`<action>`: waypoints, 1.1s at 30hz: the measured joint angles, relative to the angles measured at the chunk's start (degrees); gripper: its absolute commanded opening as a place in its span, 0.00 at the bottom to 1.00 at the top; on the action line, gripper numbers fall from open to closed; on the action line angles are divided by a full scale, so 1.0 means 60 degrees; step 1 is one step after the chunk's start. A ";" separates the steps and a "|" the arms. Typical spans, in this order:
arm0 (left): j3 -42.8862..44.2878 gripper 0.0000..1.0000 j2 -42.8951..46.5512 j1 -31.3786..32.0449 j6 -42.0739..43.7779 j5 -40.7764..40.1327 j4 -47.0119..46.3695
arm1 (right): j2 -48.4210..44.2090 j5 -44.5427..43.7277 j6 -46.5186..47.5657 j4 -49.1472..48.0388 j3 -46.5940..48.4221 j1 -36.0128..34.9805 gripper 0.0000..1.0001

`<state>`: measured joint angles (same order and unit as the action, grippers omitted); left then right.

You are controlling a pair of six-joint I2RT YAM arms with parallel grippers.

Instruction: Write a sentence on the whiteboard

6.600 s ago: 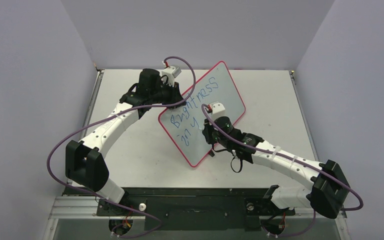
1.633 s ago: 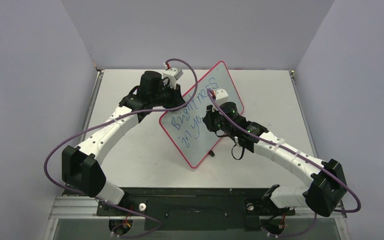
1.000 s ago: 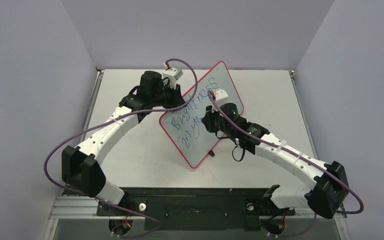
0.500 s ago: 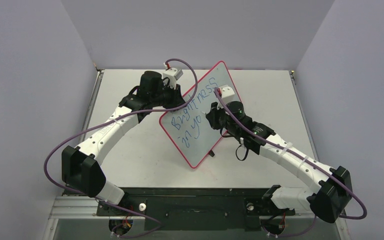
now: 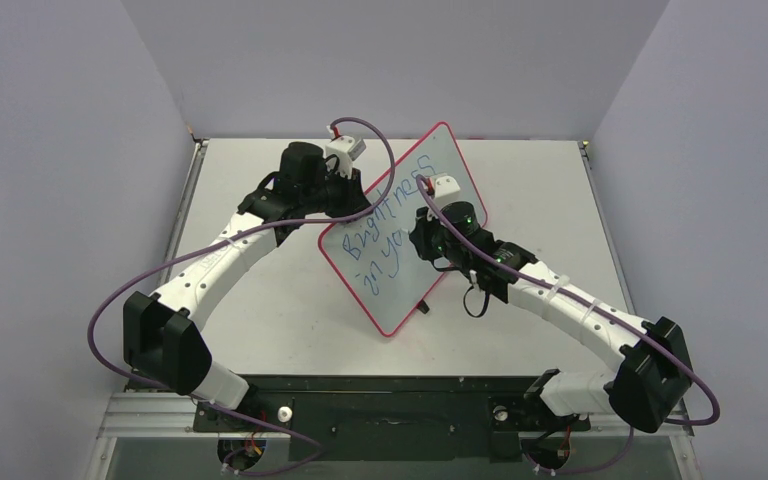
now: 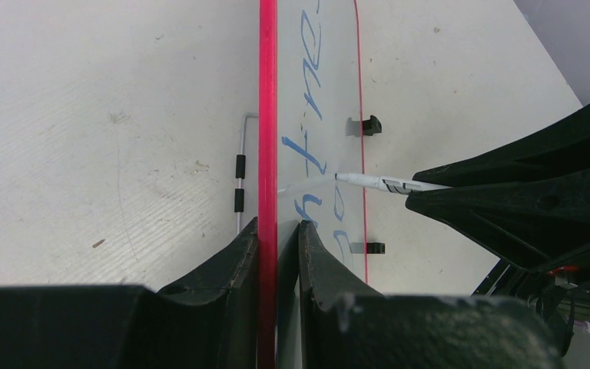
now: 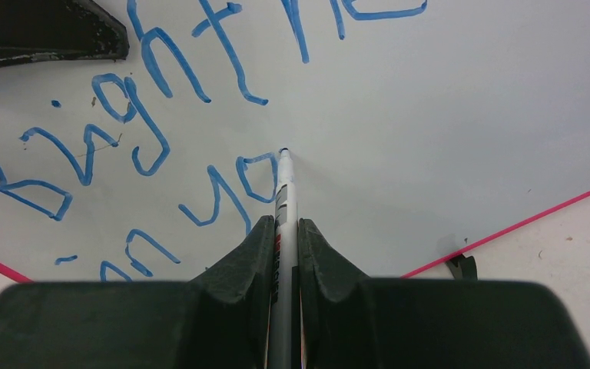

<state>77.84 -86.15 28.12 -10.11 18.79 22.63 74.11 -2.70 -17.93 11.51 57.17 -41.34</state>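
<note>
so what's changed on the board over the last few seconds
The right gripper has carried the marker farther along the second line, and the sentence has grown from "in y" to "in yo". The left gripper stays clamped on the whiteboard rim, board still tilted up.

A thin white marker [image 7: 283,192] hangs over a scuffed pale table [image 5: 290,300] between greyish walls [image 5: 60,150].

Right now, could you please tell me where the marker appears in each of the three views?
Top external: hidden under the right tool, over the whiteboard's middle.
Left wrist: right of centre, the thin white marker reaching toward the board face.
Right wrist: centre, marker between the tool's fingers, tip by the blue "yo".
Shared landmark: the board's red rim.
</note>
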 measured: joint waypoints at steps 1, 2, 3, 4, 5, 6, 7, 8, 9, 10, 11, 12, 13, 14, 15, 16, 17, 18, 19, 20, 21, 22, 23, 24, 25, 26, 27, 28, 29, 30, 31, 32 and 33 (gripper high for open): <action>-0.0004 0.00 0.0000 -0.0004 0.0000 0.0000 0.0000 | 0.0000 0.0015 0.0000 -0.0015 0.0000 0.0015 0.00; -0.0004 0.00 0.0000 -0.0004 0.0000 -0.0004 0.0000 | 0.0007 0.0022 0.0000 -0.0018 0.0000 0.0015 0.00; -0.0004 0.00 0.0000 -0.0004 0.0000 -0.0004 0.0000 | 0.0007 0.0029 0.0000 -0.0022 0.0000 0.0015 0.00; -0.0004 0.00 0.0000 -0.0004 0.0000 -0.0004 0.0000 | 0.0007 0.0033 0.0000 -0.0025 0.0000 0.0015 0.00; -0.0004 0.00 0.0000 -0.0004 0.0000 -0.0004 0.0000 | 0.0011 0.0033 0.0000 -0.0025 0.0000 0.0015 0.00; -0.0004 0.00 0.0000 -0.0004 0.0000 -0.0004 0.0000 | 0.0011 0.0036 0.0000 -0.0029 0.0000 0.0011 0.00; -0.0004 0.00 0.0000 -0.0004 0.0000 -0.0004 0.0000 | 0.0011 0.0036 0.0000 -0.0025 0.0000 0.0015 0.00; -0.0004 0.00 0.0000 -0.0004 0.0000 -0.0004 0.0000 | 0.0011 0.0040 -0.0004 -0.0029 -0.0004 0.0015 0.00; -0.0004 0.00 0.0000 -0.0004 0.0000 -0.0004 0.0000 | 0.0011 0.0044 -0.0004 -0.0044 -0.0015 0.0011 0.00; -0.0004 0.00 0.0000 -0.0004 0.0000 -0.0007 0.0000 | 0.0007 0.0047 -0.0004 -0.0073 -0.0044 0.0011 0.00; -0.0004 0.00 0.0000 -0.0004 0.0000 -0.0018 0.0004 | 0.0004 0.0051 -0.0007 -0.0113 -0.0087 0.0011 0.00; -0.0007 0.00 0.0000 -0.0007 0.0000 -0.0029 0.0007 | 0.0000 0.0051 -0.0007 -0.0149 -0.0127 0.0015 0.00; -0.0011 0.00 0.0000 -0.0015 0.0000 -0.0033 0.0011 | -0.0018 0.0058 -0.0007 -0.0182 -0.0193 0.0015 0.00; -0.0015 0.00 0.0000 -0.0015 0.0000 -0.0033 0.0011 | -0.0044 0.0066 -0.0011 -0.0208 -0.0273 0.0018 0.00; -0.0015 0.00 0.0000 -0.0015 -0.0004 -0.0033 0.0011 | -0.0069 0.0073 -0.0011 -0.0200 -0.0346 0.0022 0.00; -0.0018 0.00 0.0000 -0.0015 -0.0004 -0.0036 0.0011 | -0.0091 0.0076 -0.0011 -0.0204 -0.0415 0.0029 0.00; -0.0018 0.00 0.0000 -0.0018 -0.0004 -0.0036 0.0011 | -0.0106 0.0073 -0.0015 -0.0200 -0.0470 0.0033 0.00; -0.0018 0.00 0.0000 -0.0018 -0.0004 -0.0040 0.0015 | -0.0124 0.0073 -0.0011 -0.0200 -0.0525 0.0044 0.00; -0.0018 0.00 0.0000 -0.0018 -0.0004 -0.0036 0.0015 | -0.0142 0.0073 -0.0015 -0.0197 -0.0572 0.0055 0.00; -0.0018 0.00 0.0000 -0.0015 -0.0004 -0.0036 0.0015 | -0.0160 0.0073 -0.0018 -0.0197 -0.0608 0.0066 0.00; -0.0018 0.00 0.0000 -0.0015 -0.0004 -0.0036 0.0011 | -0.0178 0.0069 -0.0022 -0.0189 -0.0634 0.0073 0.00; -0.0018 0.00 0.0000 -0.0015 -0.0004 -0.0033 0.0011 | -0.0186 0.0066 -0.0029 -0.0186 -0.0652 0.0073 0.00; -0.0018 0.00 0.0000 -0.0015 -0.0004 -0.0033 0.0011 | -0.0189 0.0058 -0.0040 -0.0189 -0.0656 0.0073 0.00; -0.0018 0.00 0.0000 -0.0015 -0.0007 -0.0033 0.0011 | -0.0193 0.0051 -0.0047 -0.0189 -0.0656 0.0073 0.00; -0.0018 0.00 0.0000 -0.0015 -0.0007 -0.0033 0.0011 | -0.0193 0.0033 -0.0047 -0.0189 -0.0656 0.0073 0.00; -0.0018 0.00 0.0000 -0.0015 -0.0007 -0.0033 0.0011 | -0.0193 0.0022 -0.0047 -0.0189 -0.0656 0.0073 0.00; -0.0018 0.00 0.0000 -0.0015 -0.0007 -0.0033 0.0011 | -0.0193 0.0011 -0.0047 -0.0186 -0.0656 0.0073 0.00; -0.0018 0.00 0.0000 -0.0015 -0.0007 -0.0033 0.0011 | -0.0189 -0.0007 -0.0047 -0.0182 -0.0652 0.0073 0.00; -0.0018 0.00 0.0000 -0.0015 -0.0007 -0.0029 0.0007 | -0.0189 -0.0025 -0.0044 -0.0146 -0.0637 0.0073 0.00; -0.0018 0.00 0.0000 -0.0015 -0.0007 -0.0025 0.0007 | -0.0186 -0.0044 -0.0044 -0.0109 -0.0616 0.0076 0.00; -0.0018 0.00 0.0000 -0.0015 -0.0011 -0.0022 0.0004 | -0.0164 -0.0062 -0.0044 -0.0044 -0.0565 0.0084 0.00; -0.0018 0.00 0.0000 -0.0015 -0.0007 -0.0022 0.0004 | -0.0117 -0.0084 -0.0040 0.0022 -0.0477 0.0091 0.00; -0.0018 0.00 0.0000 -0.0015 -0.0007 -0.0025 0.0004 | -0.0051 -0.0117 -0.0036 0.0084 -0.0372 0.0095 0.00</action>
<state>77.73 -86.15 28.03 -10.15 18.63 22.65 73.80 -3.40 -18.15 12.01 54.94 -40.77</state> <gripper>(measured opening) 0.138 0.098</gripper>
